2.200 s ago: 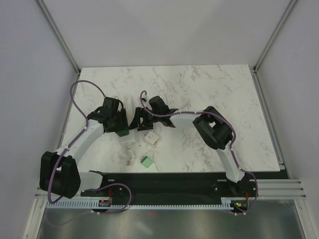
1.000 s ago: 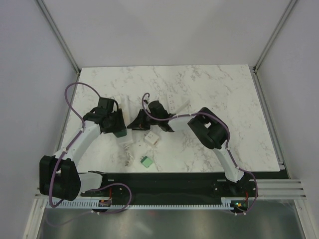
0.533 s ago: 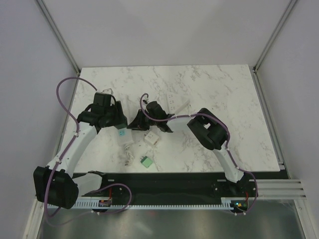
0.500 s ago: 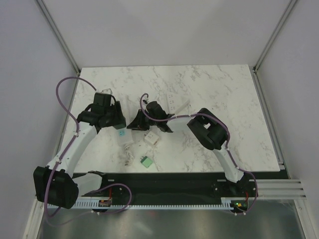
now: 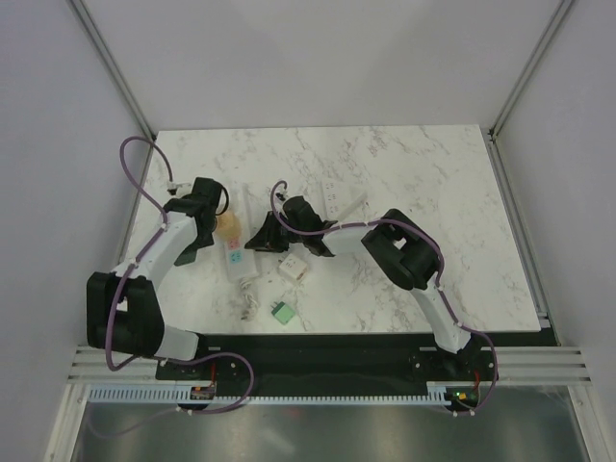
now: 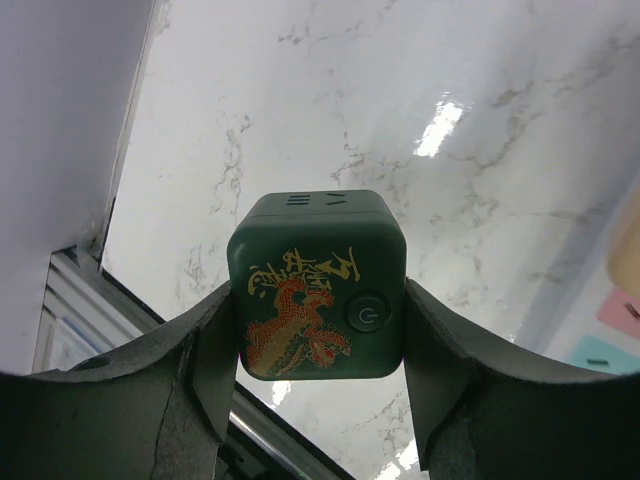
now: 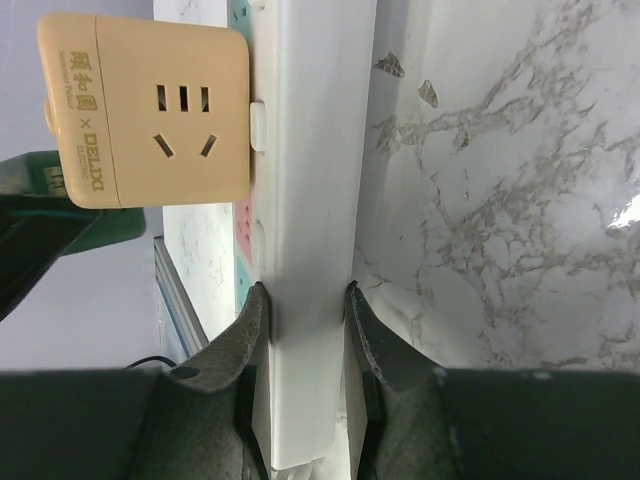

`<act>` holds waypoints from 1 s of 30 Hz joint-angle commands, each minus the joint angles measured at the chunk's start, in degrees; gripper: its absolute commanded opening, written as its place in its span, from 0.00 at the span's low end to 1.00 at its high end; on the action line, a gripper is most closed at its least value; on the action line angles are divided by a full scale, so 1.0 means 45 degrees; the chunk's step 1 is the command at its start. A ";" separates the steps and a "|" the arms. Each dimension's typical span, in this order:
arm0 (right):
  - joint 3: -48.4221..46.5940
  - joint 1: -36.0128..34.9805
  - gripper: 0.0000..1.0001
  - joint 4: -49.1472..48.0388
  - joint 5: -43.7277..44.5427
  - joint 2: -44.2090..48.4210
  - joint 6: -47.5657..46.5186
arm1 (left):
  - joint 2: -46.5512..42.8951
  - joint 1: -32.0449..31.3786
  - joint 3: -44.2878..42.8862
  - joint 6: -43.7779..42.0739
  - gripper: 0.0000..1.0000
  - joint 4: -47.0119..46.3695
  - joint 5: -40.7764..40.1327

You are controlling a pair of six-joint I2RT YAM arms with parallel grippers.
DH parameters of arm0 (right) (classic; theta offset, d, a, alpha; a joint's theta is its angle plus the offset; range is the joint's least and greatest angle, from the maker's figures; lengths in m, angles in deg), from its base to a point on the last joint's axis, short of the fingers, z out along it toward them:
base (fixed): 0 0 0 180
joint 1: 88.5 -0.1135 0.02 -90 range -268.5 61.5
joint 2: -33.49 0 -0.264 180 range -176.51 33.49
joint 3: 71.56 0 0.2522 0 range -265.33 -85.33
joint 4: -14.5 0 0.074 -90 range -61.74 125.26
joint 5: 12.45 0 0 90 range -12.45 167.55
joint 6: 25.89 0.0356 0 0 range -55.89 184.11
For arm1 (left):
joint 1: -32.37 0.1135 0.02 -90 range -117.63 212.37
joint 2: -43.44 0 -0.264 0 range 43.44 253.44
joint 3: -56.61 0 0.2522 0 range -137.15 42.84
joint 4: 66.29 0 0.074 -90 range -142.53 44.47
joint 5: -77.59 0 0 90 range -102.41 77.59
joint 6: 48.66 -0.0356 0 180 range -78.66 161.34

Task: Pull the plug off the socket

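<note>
The plug (image 6: 318, 285) is a dark green cube with a gold and red dragon and a power button. My left gripper (image 6: 318, 335) is shut on its two sides and holds it above the marble, left of the socket. The socket (image 5: 236, 256) is a long white power strip with pink and blue outlet faces, lying on the table. A beige cube adapter (image 7: 145, 110) is plugged into it. My right gripper (image 7: 305, 320) is shut on the strip's top and underside. From above, the left gripper (image 5: 190, 248) sits apart from the strip and the right gripper (image 5: 260, 237) is against it.
A small white cube adapter (image 5: 292, 269) and a small green block (image 5: 282, 312) lie near the front of the marble table (image 5: 404, 173). The strip's short white cord (image 5: 250, 300) trails toward the front edge. Another white piece (image 5: 339, 204) lies behind the right arm.
My left gripper has pulled away to the left with the green plug, off the strip, uncovering the outlet faces. The right gripper has stayed on the strip.
</note>
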State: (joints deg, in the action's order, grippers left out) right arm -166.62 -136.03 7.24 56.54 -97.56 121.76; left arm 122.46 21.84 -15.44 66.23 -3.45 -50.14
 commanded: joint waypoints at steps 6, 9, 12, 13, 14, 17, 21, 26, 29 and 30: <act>0.0761 -0.0024 0.00 0.0608 0.0705 0.0370 -0.0877 | 0.1793 0.1575 -0.0173 0.2008 0.03 0.0654 -0.1553; 0.0859 -0.0024 0.00 0.0374 0.0627 0.0351 -0.0721 | 0.2360 0.1674 -0.0583 0.2341 0.25 0.1065 -0.2101; 0.0898 -0.0024 0.00 0.0120 0.0569 0.0371 -0.0584 | 0.2517 0.1772 -0.0545 0.2419 0.41 0.1027 -0.1753; 0.0937 -0.0024 0.00 0.0081 0.0549 0.0371 -0.0545 | 0.2517 0.1792 -0.0506 0.2419 0.41 0.1008 -0.1596; 0.0937 -0.0024 0.00 0.0061 0.0530 0.0371 -0.0506 | 0.2498 0.1792 -0.0467 0.2400 0.43 0.0988 -0.1479; 0.0957 -0.0024 0.00 0.0041 0.0471 0.0390 -0.0525 | 0.2537 0.1811 -0.0447 0.2342 0.50 0.0929 -0.1147; 0.0937 -0.0024 0.00 0.0022 0.0471 0.0332 -0.0526 | 0.2634 0.1850 -0.0427 0.2380 0.66 0.0871 -0.0737; 0.0976 -0.0024 0.00 -0.0095 0.0412 0.0332 -0.0428 | 0.2596 0.1987 -0.0428 0.2458 0.84 0.0890 -0.0735; 0.0957 -0.0024 0.00 -0.0115 0.0393 0.0332 -0.0428 | 0.2382 0.2065 -0.0388 0.2517 0.96 0.0890 -0.0755; 0.0957 -0.0024 0.00 -0.0115 0.0393 0.0332 -0.0428 | 0.2381 0.2065 -0.0408 0.2517 1.00 0.0910 -0.0736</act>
State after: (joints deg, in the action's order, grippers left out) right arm -163.74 -136.03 3.81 56.67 -96.75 122.57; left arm 134.20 30.72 -15.61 74.90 0.75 -52.52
